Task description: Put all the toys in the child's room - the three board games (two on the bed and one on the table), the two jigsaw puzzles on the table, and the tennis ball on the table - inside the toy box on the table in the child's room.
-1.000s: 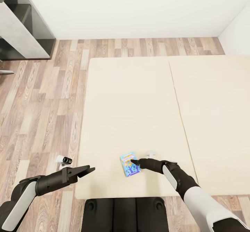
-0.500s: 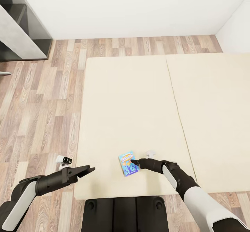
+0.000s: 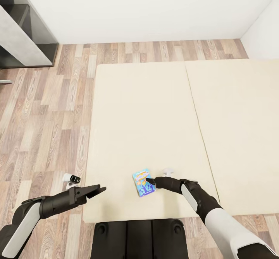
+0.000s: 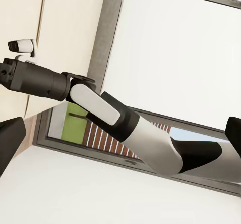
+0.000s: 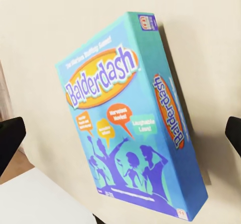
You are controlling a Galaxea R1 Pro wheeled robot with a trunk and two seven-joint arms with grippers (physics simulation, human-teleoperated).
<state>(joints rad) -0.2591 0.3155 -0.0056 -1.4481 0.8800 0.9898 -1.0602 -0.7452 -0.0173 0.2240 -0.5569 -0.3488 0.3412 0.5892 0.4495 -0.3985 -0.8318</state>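
Board game point(image 3: 144, 183), a small blue box, lies flat on the bed point(image 3: 155, 108) near the mattress's front edge, not yet lifted, so its trip to the toy box is judged still ahead. Its long axis runs roughly front to back, slightly slanted. Right gripper point(image 3: 148, 180) hovers at it, jaws spread either side of the box. Left gripper point(image 3: 101, 189) hangs beside the bed; its jaw state is unclear.

Both arms point(image 3: 217, 216) have white shells, black joints
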